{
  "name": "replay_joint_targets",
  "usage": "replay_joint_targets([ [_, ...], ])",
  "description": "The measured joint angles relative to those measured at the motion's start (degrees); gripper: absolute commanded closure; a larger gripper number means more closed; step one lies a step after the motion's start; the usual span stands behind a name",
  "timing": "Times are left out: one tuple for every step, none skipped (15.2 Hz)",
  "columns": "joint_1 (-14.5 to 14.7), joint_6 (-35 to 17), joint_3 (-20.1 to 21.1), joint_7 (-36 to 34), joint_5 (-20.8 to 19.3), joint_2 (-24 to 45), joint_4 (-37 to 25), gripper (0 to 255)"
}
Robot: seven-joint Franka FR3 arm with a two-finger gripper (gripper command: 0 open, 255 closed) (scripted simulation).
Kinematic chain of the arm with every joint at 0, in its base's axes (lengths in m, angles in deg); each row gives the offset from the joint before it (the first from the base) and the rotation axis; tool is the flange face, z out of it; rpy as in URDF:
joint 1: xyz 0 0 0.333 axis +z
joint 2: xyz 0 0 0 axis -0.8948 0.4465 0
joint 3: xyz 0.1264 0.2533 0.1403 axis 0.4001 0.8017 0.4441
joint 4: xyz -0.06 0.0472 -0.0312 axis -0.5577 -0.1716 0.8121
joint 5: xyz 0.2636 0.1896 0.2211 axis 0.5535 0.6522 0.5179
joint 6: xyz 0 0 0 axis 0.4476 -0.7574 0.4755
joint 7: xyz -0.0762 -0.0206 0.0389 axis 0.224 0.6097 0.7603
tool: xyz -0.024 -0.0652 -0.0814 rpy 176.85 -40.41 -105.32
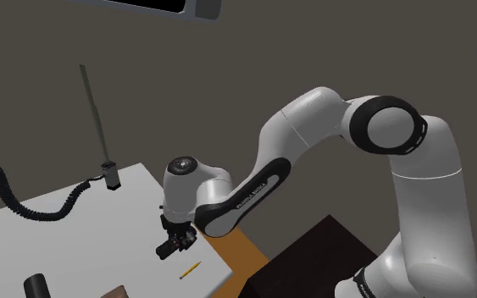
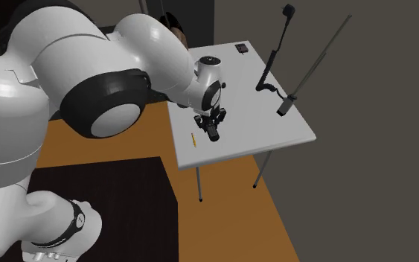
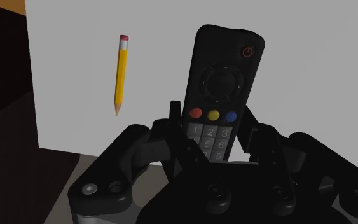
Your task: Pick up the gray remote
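Note:
The remote is dark grey to black, with a red power mark, a round pad, red, yellow and blue buttons and a number pad. My gripper is shut on its lower half, one finger against each long side. The remote points away from the hand over the white table. In the shoulder view the gripper hangs low over the table's near corner with the remote sticking out. In the second exterior view the remote sits under the gripper. I cannot tell whether it touches the tabletop.
A yellow pencil lies beside the remote, near the table edge. A coiled black cable, a thin rod with a small grey block and a black cylinder are on the table farther off. Orange floor lies below.

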Motion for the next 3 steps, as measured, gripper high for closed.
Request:
replay_joint_targets([
  [-0.3,0.4,0.4,0.2,0.4,-0.6,0.2,255],
  [-0.5,0.9,0.7,0.5,0.7,-1.1,0.2,255],
  [-0.7,1.1,1.0,0.6,1.0,-1.5,0.3,255],
])
